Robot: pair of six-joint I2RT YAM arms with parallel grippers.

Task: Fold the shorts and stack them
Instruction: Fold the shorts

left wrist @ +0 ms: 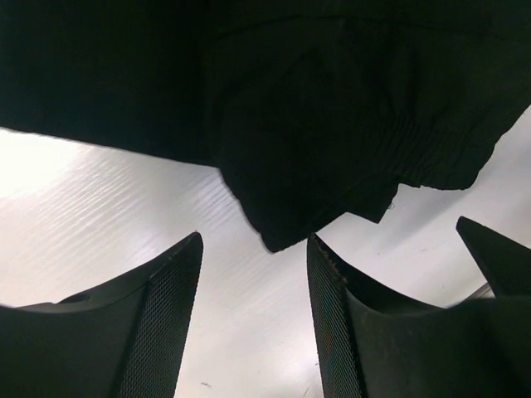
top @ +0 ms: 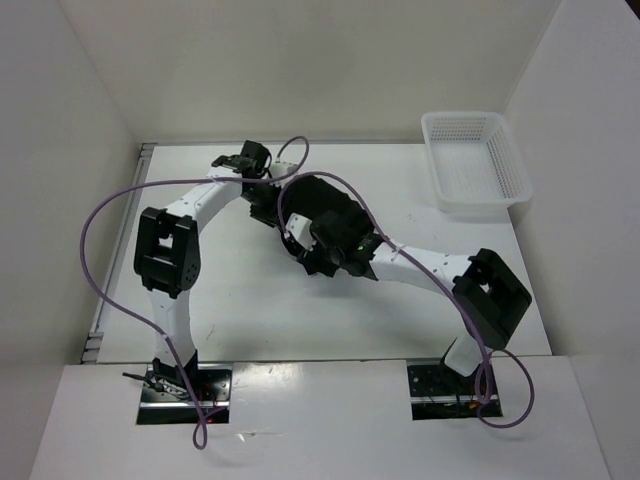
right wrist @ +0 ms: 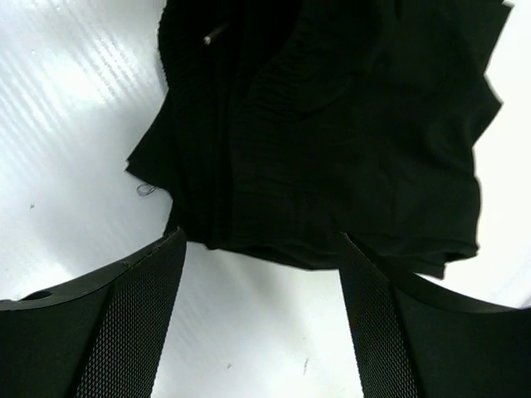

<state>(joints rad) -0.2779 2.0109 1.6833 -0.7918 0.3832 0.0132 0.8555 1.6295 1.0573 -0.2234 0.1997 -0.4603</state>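
Note:
The black shorts (top: 330, 205) lie bunched in the middle of the table. My left gripper (top: 264, 205) is at their left edge. In the left wrist view the left gripper (left wrist: 254, 240) is open and empty, and a hanging corner of the shorts (left wrist: 332, 124) ends just beyond its fingertips. My right gripper (top: 318, 256) is at the shorts' near edge. In the right wrist view the right gripper (right wrist: 260, 236) is open, and the gathered edge of the shorts (right wrist: 332, 141) lies right at its fingertips, not clamped.
A white mesh basket (top: 470, 203) stands at the back right corner of the table. Purple cables (top: 110, 215) loop over the left arm and across the shorts. White walls close in the table on three sides.

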